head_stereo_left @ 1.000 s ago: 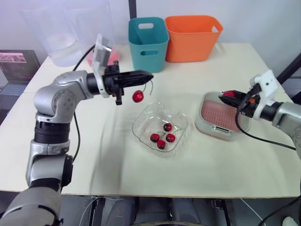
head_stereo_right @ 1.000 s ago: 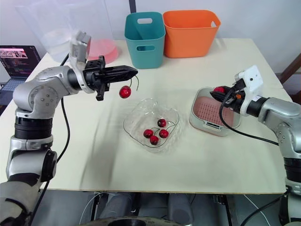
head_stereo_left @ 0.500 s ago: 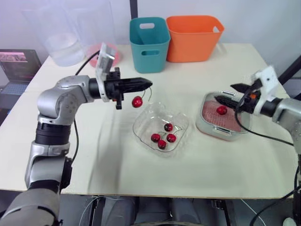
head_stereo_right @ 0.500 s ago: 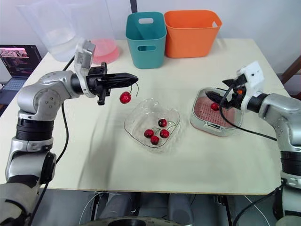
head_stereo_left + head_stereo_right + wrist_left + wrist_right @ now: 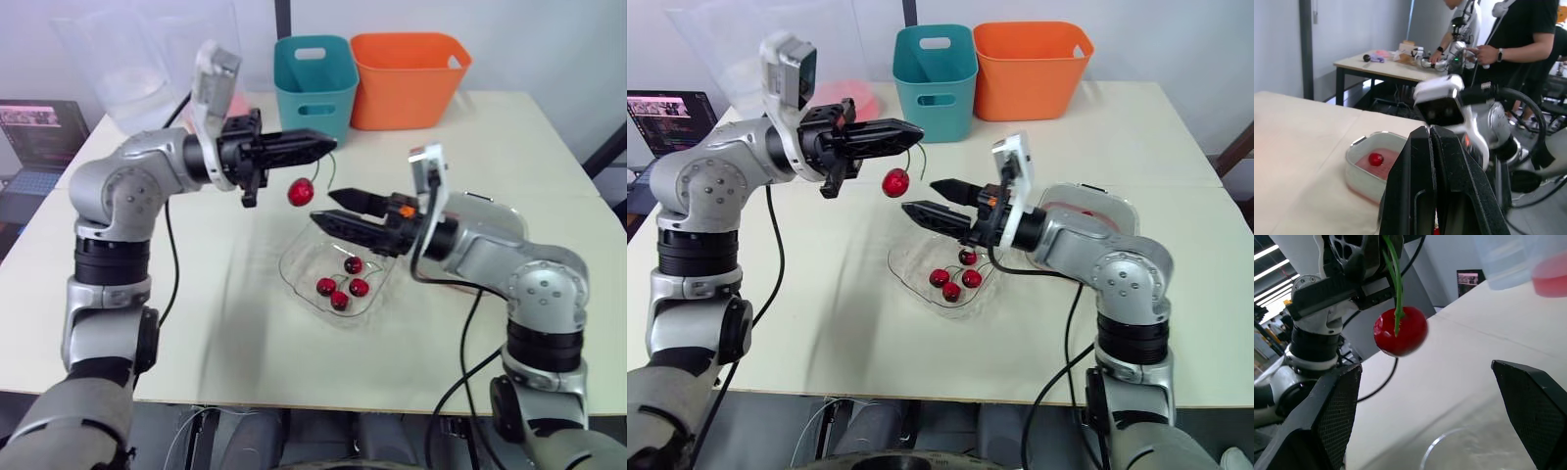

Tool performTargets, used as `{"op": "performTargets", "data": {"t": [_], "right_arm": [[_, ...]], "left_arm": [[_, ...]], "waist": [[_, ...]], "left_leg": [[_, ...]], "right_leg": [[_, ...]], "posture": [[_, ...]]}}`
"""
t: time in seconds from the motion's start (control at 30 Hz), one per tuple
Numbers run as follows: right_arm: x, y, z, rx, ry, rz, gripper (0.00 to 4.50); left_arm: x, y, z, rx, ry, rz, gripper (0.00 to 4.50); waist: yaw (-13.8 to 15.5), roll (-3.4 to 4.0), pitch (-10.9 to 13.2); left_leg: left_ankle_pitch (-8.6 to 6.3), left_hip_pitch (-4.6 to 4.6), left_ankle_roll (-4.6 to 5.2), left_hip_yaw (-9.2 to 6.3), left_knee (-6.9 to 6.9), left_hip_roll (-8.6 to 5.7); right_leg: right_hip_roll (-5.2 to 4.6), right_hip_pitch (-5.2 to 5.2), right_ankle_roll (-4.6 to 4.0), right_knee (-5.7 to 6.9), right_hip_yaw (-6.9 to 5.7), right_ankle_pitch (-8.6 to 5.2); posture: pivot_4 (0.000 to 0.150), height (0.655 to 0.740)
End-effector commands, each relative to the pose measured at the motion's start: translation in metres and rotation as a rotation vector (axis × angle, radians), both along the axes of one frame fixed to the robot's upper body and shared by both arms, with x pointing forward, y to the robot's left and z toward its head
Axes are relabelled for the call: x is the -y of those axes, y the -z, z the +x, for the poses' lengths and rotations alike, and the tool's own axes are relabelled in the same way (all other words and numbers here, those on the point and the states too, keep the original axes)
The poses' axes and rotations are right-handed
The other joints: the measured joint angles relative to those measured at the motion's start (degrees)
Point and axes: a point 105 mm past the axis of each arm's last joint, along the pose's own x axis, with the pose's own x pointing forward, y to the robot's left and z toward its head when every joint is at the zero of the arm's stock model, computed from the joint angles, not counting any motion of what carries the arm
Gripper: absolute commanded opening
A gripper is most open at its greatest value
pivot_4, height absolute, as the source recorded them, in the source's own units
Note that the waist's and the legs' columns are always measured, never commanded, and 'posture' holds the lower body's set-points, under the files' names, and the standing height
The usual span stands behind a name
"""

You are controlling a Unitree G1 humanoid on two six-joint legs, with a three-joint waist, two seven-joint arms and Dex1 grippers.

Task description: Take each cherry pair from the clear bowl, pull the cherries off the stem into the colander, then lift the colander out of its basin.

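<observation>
Showed a pale surface (image 5: 196, 304) carrying the colander (image 5: 1087, 211) in its basin at right and the clear bowl (image 5: 294, 269) at centre, four cherries inside. Had swung the right end effector (image 5: 323, 207) away from the colander, one dropped cherry (image 5: 1376, 158) left there, over to the bowl's far side, fingers spread, empty. Kept the left end effector (image 5: 331, 145) clenched on the stem (image 5: 1395, 284), just left of it. Left one hanging cherry (image 5: 301, 192), stem's long axis near vertical, fruit pointing down. Likely stood ready for the second pull.
</observation>
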Motion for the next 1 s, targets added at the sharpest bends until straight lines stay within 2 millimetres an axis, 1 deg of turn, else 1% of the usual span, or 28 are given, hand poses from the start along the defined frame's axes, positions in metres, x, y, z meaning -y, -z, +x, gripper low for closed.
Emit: {"op": "performTargets", "data": {"t": [0.03, 0.3, 0.43, 0.53, 0.7, 0.73, 0.83, 0.93, 1.0], "right_arm": [[-0.013, -0.015, -0.005, 0.046, -0.029, 0.051, 4.49], [-0.025, -0.013, -0.005, 0.027, -0.048, 0.072, 4.49], [-0.026, -0.013, -0.004, 0.024, -0.043, 0.081, 4.49], [-0.024, -0.013, -0.001, 0.023, -0.028, 0.086, 3.66], [-0.023, -0.013, -0.001, 0.024, -0.022, 0.088, 1.08], [-0.023, -0.013, -0.001, 0.025, -0.023, 0.088, 0.85], [-0.023, -0.011, -0.002, 0.024, -0.023, 0.078, 0.85], [-0.022, -0.004, -0.004, 0.022, -0.024, 0.043, 0.85], [-0.021, 0.004, -0.005, 0.011, -0.022, 0.011, 0.85]], "left_arm": [[0.004, -0.005, -0.008, 0.029, 0.025, -0.016, 0.00], [0.009, -0.002, -0.008, 0.022, 0.029, -0.025, 0.00], [0.010, -0.002, -0.008, 0.021, 0.031, -0.027, 0.00], [0.010, -0.002, -0.008, 0.019, 0.030, -0.028, 0.00], [0.010, -0.001, -0.007, 0.018, 0.027, -0.027, 0.00], [0.010, -0.002, -0.007, 0.018, 0.026, -0.028, 0.00], [0.009, -0.003, -0.007, 0.020, 0.025, -0.030, 0.00], [0.008, -0.004, -0.007, 0.025, 0.021, -0.032, 0.00], [0.006, -0.008, -0.005, 0.031, 0.014, -0.038, 0.00]], "waist": [[-0.2, 0.00, 0.0], [-1.1, 0.01, 0.0], [-1.4, 0.01, 0.0], [-1.5, 0.01, 0.0], [-1.4, 0.01, 0.0], [-1.4, 0.01, 0.0], [-1.4, 0.01, 0.0], [-1.4, 0.01, 0.0], [-1.4, 0.01, 0.0]], "left_leg": [[0.01, 0.00, -0.01, 0.00, 0.00, 0.00], [0.01, 0.01, -0.01, 0.00, -0.01, 0.02], [0.01, 0.01, -0.01, -0.01, -0.01, 0.02], [0.01, 0.01, -0.01, 0.00, -0.01, 0.03], [0.01, 0.00, -0.01, 0.01, -0.01, 0.02], [0.01, 0.00, -0.01, 0.01, -0.01, 0.02], [0.00, 0.01, -0.01, 0.01, -0.01, 0.02], [0.00, 0.01, -0.01, 0.01, -0.01, 0.02], [0.00, 0.00, -0.01, 0.01, -0.01, 0.02]], "right_leg": [[0.01, -0.02, 0.00, 0.03, 0.00, 0.00], [0.02, -0.06, 0.00, 0.13, 0.01, 0.00], [0.03, -0.10, 0.00, 0.19, 0.01, 0.00], [0.04, -0.16, 0.00, 0.26, 0.02, 0.00], [0.03, -0.15, 0.00, 0.27, 0.03, 0.00], [0.03, -0.15, 0.00, 0.27, 0.03, 0.00], [0.03, -0.16, 0.00, 0.27, 0.03, 0.00], [0.03, -0.15, 0.00, 0.27, 0.03, 0.00], [0.03, -0.15, 0.00, 0.26, 0.03, 0.00]], "posture": [[0.150, 0.7394], [0.150, 0.7394], [0.150, 0.7394], [0.150, 0.7394], [0.150, 0.7394], [0.150, 0.7394], [0.150, 0.7394], [0.150, 0.7394], [0.150, 0.7394]]}}
